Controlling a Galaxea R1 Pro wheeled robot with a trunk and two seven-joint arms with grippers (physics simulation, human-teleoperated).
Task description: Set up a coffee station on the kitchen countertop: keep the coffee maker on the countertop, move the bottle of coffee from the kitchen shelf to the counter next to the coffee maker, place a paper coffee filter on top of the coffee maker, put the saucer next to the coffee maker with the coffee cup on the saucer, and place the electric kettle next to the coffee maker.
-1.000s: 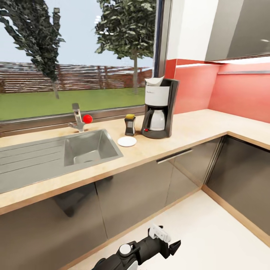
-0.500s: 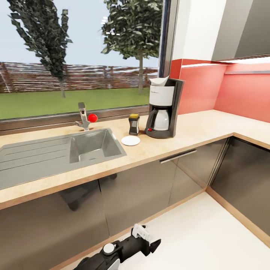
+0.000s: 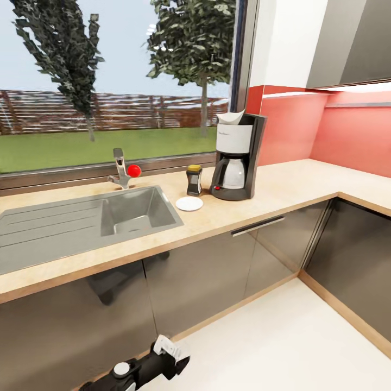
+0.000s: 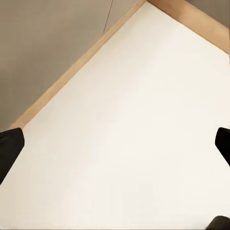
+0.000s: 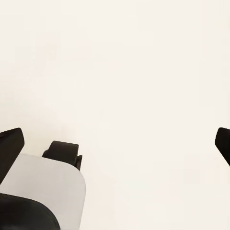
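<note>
The coffee maker stands on the countertop wearing its filter, jar and saucer just beside. Both grippers hang spread-fingered and empty, the left gripper probably floorward. Setting the cup carelessly could shove that saucer toward the sink.

Bright, even daylight comes through the window. A lit strip glows under the wall cabinet. Glossy cabinet fronts show dim reflections. Both wrist views are pale and washed out; rendering is slightly soft.
</note>
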